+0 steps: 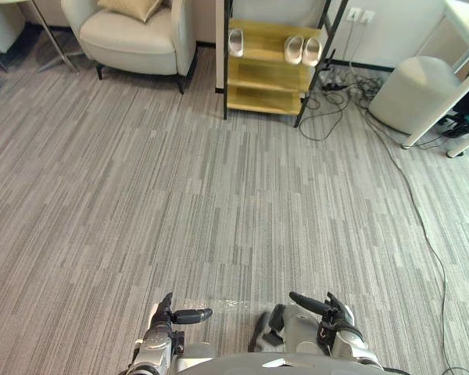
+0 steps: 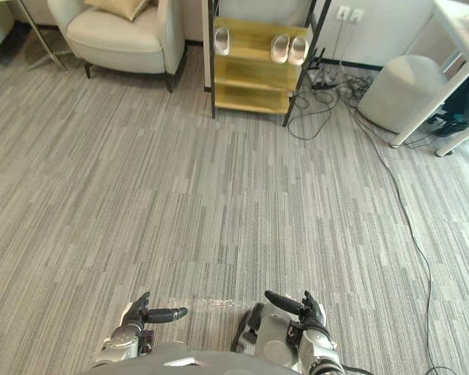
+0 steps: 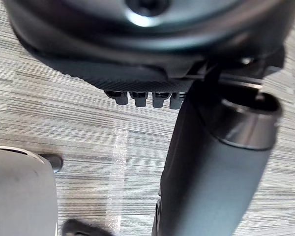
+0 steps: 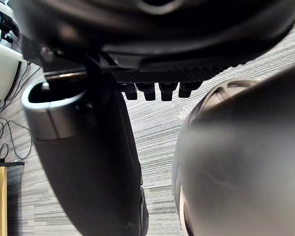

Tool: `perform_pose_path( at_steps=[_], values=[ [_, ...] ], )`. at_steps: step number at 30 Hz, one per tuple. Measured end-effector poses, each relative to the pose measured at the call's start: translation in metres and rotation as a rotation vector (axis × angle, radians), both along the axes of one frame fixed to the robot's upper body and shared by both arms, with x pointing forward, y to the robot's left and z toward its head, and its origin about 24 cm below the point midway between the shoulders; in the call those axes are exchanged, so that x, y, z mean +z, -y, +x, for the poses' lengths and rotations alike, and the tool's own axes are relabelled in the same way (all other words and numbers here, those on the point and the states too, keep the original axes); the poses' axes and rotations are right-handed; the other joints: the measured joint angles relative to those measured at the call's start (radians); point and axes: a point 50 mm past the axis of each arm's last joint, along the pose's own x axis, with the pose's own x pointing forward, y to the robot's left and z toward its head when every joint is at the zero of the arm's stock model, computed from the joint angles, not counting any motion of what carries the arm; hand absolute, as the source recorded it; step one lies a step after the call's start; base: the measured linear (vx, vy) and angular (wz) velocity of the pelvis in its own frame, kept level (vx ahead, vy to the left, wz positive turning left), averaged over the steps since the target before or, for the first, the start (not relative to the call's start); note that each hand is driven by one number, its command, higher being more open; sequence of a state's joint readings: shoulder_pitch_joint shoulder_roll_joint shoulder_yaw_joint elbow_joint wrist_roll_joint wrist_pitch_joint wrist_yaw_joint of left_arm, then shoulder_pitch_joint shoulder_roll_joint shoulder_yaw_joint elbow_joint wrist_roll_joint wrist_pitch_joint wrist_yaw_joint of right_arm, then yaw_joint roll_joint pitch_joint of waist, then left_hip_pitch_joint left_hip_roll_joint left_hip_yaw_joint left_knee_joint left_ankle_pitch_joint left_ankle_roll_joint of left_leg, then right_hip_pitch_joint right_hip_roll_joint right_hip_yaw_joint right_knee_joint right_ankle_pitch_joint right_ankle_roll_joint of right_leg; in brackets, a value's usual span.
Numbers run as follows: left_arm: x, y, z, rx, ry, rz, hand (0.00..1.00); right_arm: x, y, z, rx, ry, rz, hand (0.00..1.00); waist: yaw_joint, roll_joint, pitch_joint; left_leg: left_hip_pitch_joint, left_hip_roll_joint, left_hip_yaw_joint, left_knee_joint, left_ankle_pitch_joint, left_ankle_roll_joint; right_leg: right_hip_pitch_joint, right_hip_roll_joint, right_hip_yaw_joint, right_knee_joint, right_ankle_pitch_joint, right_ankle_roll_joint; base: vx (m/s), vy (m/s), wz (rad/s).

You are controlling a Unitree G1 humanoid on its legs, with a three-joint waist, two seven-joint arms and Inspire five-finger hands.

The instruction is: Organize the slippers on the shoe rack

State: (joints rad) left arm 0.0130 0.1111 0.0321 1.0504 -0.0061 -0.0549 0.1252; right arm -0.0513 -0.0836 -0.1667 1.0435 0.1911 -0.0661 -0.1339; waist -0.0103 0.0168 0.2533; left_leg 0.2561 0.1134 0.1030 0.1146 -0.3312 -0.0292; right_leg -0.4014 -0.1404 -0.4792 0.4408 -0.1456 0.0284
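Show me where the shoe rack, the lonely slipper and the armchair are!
Shoe rack (image 1: 266,78), left eye view, on its bare middle shelf.
Single slipper (image 1: 236,41), left eye view, on its middle.
Armchair (image 1: 133,43), left eye view, on the seat cushion.

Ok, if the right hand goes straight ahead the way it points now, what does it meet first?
Nothing close: bare carpet lies ahead of the right hand. Far off, probably the shoe rack or the cables beside it; depth unclear.
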Motion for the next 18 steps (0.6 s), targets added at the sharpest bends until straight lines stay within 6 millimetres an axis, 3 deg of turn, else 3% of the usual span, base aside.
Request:
perform_pose_path(
  at_steps=[1,2,3,4,5,7,8,10,12,15,16,17,18],
  values=[
    [-0.001,0.0,-0.002,-0.012,-0.014,0.008,1.0,0.0,0.002,-0.001,-0.019,0.003,0.003,1.0,-0.002,0.001,0.002,0.032,0.015,-0.01,-0.006,-0.011,-0.04,0.008,0.008,0.019,0.009,0.132,-0.092,0.58,-0.266,0.4],
    [-0.001,0.004,0.001,-0.022,-0.009,0.002,1.0,0.002,0.004,0.004,-0.022,0.015,-0.003,1.0,0.005,0.027,0.009,0.038,0.038,-0.007,0.002,-0.001,-0.063,0.004,0.011,0.002,0.052,0.111,-0.112,0.61,-0.297,0.34],
    [-0.001,0.007,0.003,-0.027,-0.005,-0.005,1.0,0.003,0.005,0.005,-0.024,0.019,-0.007,1.0,0.004,0.03,0.011,0.035,0.041,-0.008,0.016,0.011,-0.085,0.005,0.006,0.0,0.07,0.087,-0.107,0.48,-0.239,0.22],
    [-0.002,0.016,0.004,-0.026,-0.002,-0.031,1.0,0.003,0.007,0.005,-0.031,0.02,-0.008,1.0,0.005,0.034,0.01,0.02,0.046,-0.008,0.086,0.065,-0.125,0.036,0.001,-0.007,0.087,0.024,-0.099,0.68,-0.38,0.38],
    [-0.003,0.023,0.004,-0.021,0.0,-0.051,1.0,0.001,0.005,0.0,-0.025,0.003,-0.004,1.0,0.003,0.043,0.006,-0.054,0.068,-0.015,0.281,0.139,-0.104,0.11,0.025,-0.02,0.032,-0.001,-0.091,0.55,-0.309,0.31],
    [-0.002,0.024,0.006,-0.018,0.011,-0.056,1.0,0.0,0.002,-0.001,0.0,-0.006,-0.002,1.0,0.004,0.048,0.007,-0.132,0.093,-0.024,0.467,0.22,-0.085,0.176,0.053,-0.027,-0.037,-0.005,-0.091,0.46,-0.255,0.08],
    [0.001,0.02,0.009,0.013,0.038,-0.059,1.0,-0.002,-0.003,-0.003,0.016,-0.014,0.007,1.0,0.01,0.058,0.013,-0.287,0.168,-0.021,0.834,0.218,-0.086,0.305,0.116,-0.029,-0.149,-0.003,-0.091,0.37,-0.208,-0.06],
    [0.005,0.015,0.016,0.039,0.082,-0.052,1.0,-0.004,-0.007,-0.005,0.01,-0.022,0.018,1.0,0.027,0.046,0.02,-0.397,0.203,0.021,0.997,0.173,-0.073,0.406,0.145,-0.018,-0.222,-0.004,-0.091,0.48,-0.221,-0.19],
    [0.014,0.012,0.029,0.038,0.148,-0.041,1.0,-0.004,-0.009,-0.004,0.003,-0.019,0.023,1.0,0.042,0.024,0.033,-0.523,0.191,0.076,0.967,0.123,-0.06,0.495,0.148,-0.001,-0.297,-0.001,-0.084,0.45,-0.153,-0.25],
    [0.019,0.013,0.037,0.036,0.187,-0.042,1.0,-0.004,-0.009,-0.004,-0.013,-0.023,0.024,1.0,0.068,0.017,0.042,-0.617,0.104,0.083,0.67,0.091,-0.054,0.564,0.142,0.03,-0.362,0.006,-0.072,0.44,0.006,-0.35],
    [0.019,0.015,0.039,0.037,0.192,-0.047,1.0,-0.004,-0.01,-0.005,-0.025,-0.027,0.023,1.0,0.078,0.015,0.042,-0.62,0.029,0.045,0.381,0.137,-0.054,0.591,0.126,0.054,-0.374,-0.009,-0.046,0.41,0.14,-0.36],
    [0.02,0.015,0.039,0.036,0.194,-0.047,1.0,-0.004,-0.009,-0.005,-0.025,-0.028,0.022,1.0,0.082,0.015,0.042,-0.617,0.017,0.034,0.324,0.161,-0.055,0.597,0.123,0.063,-0.376,-0.013,-0.038,0.42,0.172,-0.7],
    [0.019,0.017,0.037,0.041,0.19,-0.054,1.0,-0.006,-0.01,-0.008,-0.025,-0.041,0.021,1.0,0.105,0.026,0.035,-0.601,-0.011,-0.016,0.196,0.344,-0.048,0.617,0.129,0.104,-0.385,-0.042,0.007,0.38,0.141,-0.57]
  ],
)
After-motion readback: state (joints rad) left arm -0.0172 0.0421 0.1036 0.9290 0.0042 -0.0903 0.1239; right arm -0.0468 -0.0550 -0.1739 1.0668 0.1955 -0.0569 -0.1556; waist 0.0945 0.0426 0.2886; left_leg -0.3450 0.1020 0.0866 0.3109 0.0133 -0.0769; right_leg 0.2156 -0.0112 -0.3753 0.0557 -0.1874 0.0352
